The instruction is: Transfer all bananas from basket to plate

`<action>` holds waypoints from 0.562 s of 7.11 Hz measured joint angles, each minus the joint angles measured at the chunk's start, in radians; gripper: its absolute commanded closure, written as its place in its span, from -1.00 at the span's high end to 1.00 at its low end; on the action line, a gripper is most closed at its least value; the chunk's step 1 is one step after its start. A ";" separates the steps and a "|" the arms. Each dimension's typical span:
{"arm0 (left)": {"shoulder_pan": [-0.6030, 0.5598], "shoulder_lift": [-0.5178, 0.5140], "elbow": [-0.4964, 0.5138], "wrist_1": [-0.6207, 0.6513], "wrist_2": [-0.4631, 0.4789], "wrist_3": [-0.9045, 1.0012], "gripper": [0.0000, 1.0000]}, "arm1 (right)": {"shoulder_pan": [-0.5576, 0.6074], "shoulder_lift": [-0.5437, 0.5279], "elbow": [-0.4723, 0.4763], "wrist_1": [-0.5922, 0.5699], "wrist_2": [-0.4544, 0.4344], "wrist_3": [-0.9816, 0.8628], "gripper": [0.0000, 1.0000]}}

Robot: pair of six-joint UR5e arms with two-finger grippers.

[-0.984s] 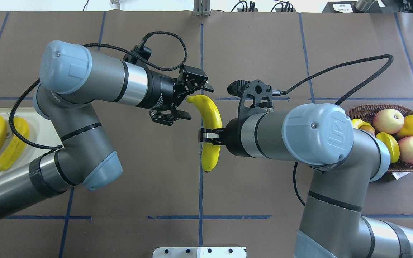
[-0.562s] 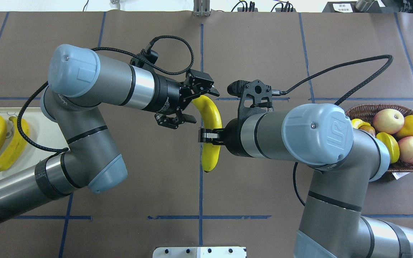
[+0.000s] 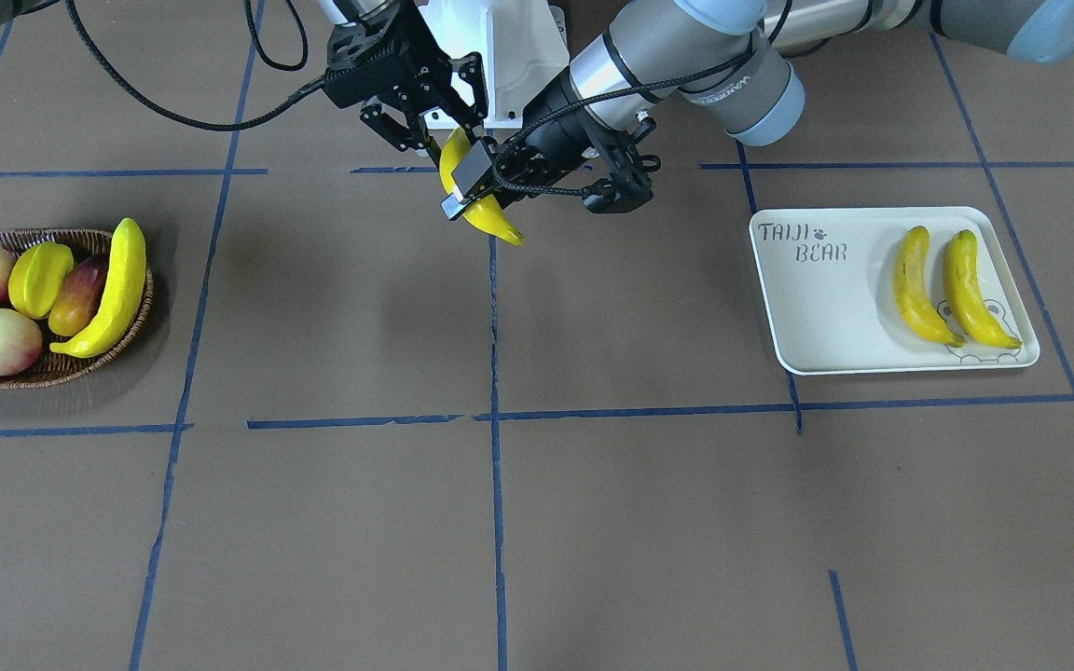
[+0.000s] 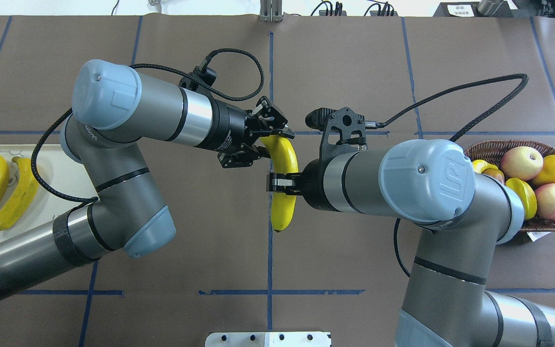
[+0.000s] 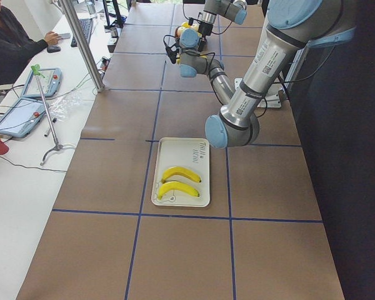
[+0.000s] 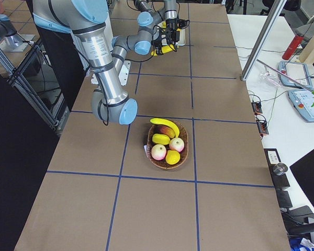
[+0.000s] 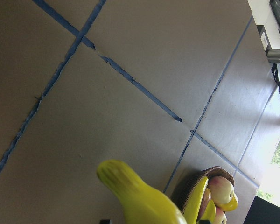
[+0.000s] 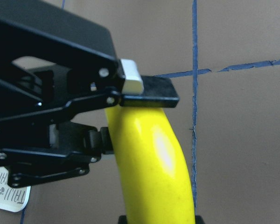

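Note:
One banana (image 4: 284, 159) hangs above the table's middle, and only my right gripper grips it. My right gripper (image 4: 282, 185) is shut on its middle. My left gripper (image 4: 273, 143) is closing its fingers around the far end; the right wrist view shows a pad (image 8: 149, 88) lying on the banana (image 8: 149, 172). Two bananas (image 3: 919, 289) (image 3: 970, 291) lie side by side on the cream plate (image 3: 817, 308). One banana (image 3: 113, 289) leans on the rim inside the wicker basket (image 3: 34, 373); in the overhead view my right arm mostly hides it.
The basket also holds two pink-white apples (image 4: 521, 161), a starfruit (image 3: 38, 275), and other round fruit. Blue tape lines cross the brown table. The robot's white base plate (image 4: 268, 339) is at the near edge. An operator (image 5: 12, 44) sits beyond the table's far side.
My left gripper moved right onto the banana's far end and its fingers began to close around it. The right gripper and the banana stayed put.

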 measured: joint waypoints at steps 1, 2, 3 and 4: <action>0.000 0.000 0.000 -0.005 -0.001 0.003 -1.00 | 0.000 0.000 0.001 0.000 0.000 0.000 -0.48; 0.000 0.001 -0.001 -0.007 -0.001 0.005 -1.00 | 0.000 0.000 0.002 0.001 0.002 0.000 0.99; 0.000 0.001 -0.002 -0.008 -0.002 0.008 -1.00 | 0.001 -0.002 0.005 0.004 0.005 0.002 1.00; -0.001 0.002 -0.002 -0.008 -0.002 0.009 -1.00 | 0.002 -0.004 0.012 0.004 0.007 0.005 1.00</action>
